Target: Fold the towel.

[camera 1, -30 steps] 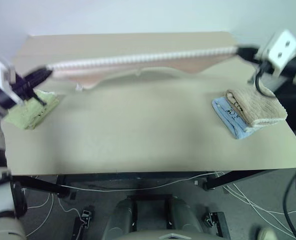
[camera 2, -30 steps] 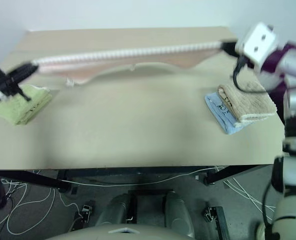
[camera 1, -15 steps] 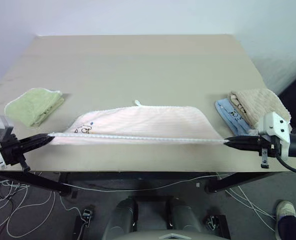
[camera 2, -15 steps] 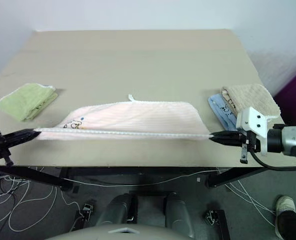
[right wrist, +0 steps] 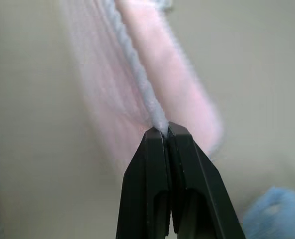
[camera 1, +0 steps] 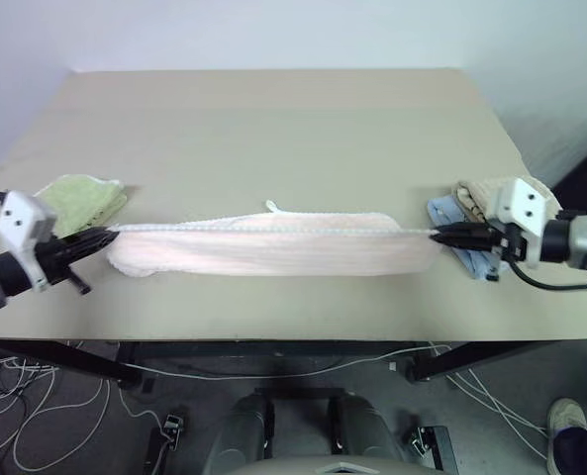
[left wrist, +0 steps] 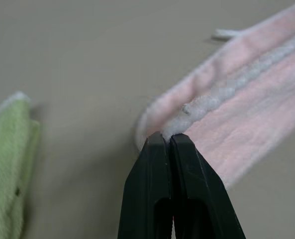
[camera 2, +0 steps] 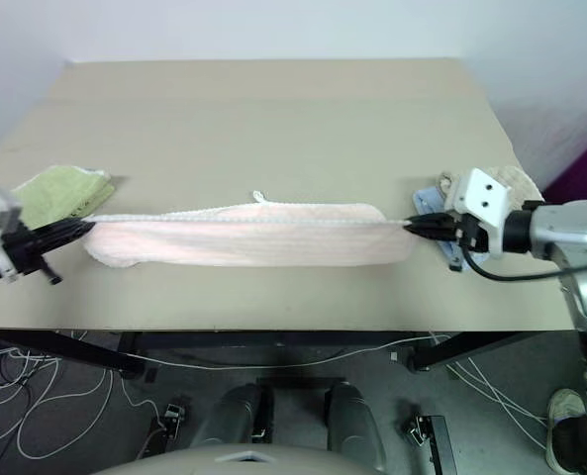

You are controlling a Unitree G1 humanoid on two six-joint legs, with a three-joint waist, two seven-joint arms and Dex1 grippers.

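The pale pink towel lies stretched across the middle of the table, doubled over lengthwise, with its white scalloped edge pulled taut along the top. A small white loop tag sticks out at its far side. My left gripper is shut on the towel's left end, and in the left wrist view the fingertips pinch the white edging. My right gripper is shut on the right end, its fingertips clamped on the edging too.
A light green folded towel lies at the table's left edge, just behind my left gripper. A beige folded towel on a blue cloth sits at the right edge, behind my right gripper. Cables run on the floor under the table.
Both grippers have carried the towel's edge from the table's near edge back over the cloth, so the towel now lies folded in a narrow band. Both hands sank lower.
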